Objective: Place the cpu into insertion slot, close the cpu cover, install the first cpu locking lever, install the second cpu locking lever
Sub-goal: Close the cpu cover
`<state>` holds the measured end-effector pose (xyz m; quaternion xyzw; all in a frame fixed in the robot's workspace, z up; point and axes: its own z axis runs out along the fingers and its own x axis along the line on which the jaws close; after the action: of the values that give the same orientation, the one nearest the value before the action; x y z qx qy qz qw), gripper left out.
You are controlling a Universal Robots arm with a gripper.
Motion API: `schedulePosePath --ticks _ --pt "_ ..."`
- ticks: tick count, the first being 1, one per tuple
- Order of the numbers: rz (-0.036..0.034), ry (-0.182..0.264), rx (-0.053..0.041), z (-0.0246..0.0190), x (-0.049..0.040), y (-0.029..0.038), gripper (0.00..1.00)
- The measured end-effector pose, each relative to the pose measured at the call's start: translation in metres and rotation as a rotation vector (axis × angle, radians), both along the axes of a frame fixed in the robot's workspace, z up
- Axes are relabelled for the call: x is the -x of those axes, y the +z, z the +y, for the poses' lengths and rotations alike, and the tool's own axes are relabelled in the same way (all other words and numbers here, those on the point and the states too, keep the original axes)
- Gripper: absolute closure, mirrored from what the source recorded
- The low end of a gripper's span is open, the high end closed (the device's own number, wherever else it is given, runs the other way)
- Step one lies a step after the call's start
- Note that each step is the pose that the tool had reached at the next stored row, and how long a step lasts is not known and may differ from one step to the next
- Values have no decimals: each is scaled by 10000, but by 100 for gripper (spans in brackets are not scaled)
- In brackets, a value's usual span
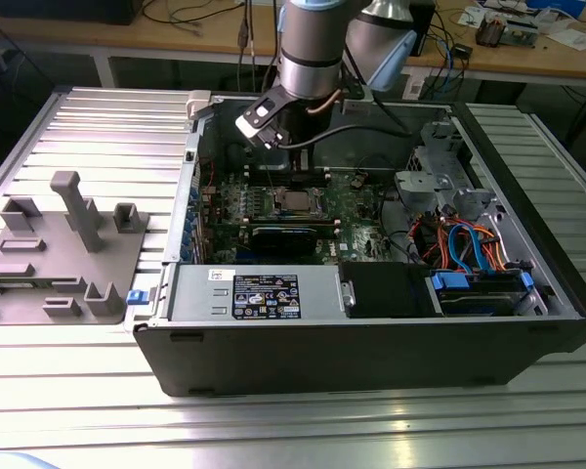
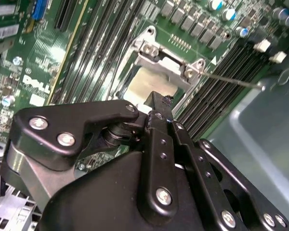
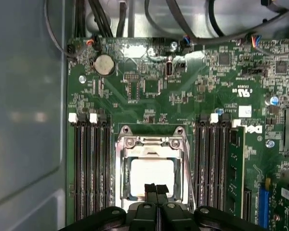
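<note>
The cpu (image 3: 151, 174) lies flat in the insertion slot (image 1: 295, 202) on the green motherboard, its pale metal top showing through the window of the cpu cover (image 3: 151, 143). That silvery cover is down around the chip. In the second wrist view a thin locking lever (image 2: 231, 80) juts out from the socket corner over the black memory slots. My gripper (image 3: 156, 188) hangs just above the edge of the chip, fingers pressed together with nothing between them. In the exterior view the gripper (image 1: 293, 161) is inside the open case, right over the socket.
Black memory slots (image 3: 91, 168) flank the socket on both sides. The case walls (image 1: 190, 195), a black box (image 1: 386, 288) and cables with a drive cage (image 1: 469, 264) crowd the exterior view's right. A grey fixture (image 1: 68, 244) sits on the table at the exterior view's left.
</note>
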<state>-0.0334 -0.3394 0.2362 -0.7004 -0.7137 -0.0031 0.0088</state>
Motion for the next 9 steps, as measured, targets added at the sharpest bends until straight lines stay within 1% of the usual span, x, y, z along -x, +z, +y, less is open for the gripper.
schedulePosePath --ticks 2,9 --pt "18 0 1 -3 40 -40 89" --pt "44 4 0 -19 141 -155 89"
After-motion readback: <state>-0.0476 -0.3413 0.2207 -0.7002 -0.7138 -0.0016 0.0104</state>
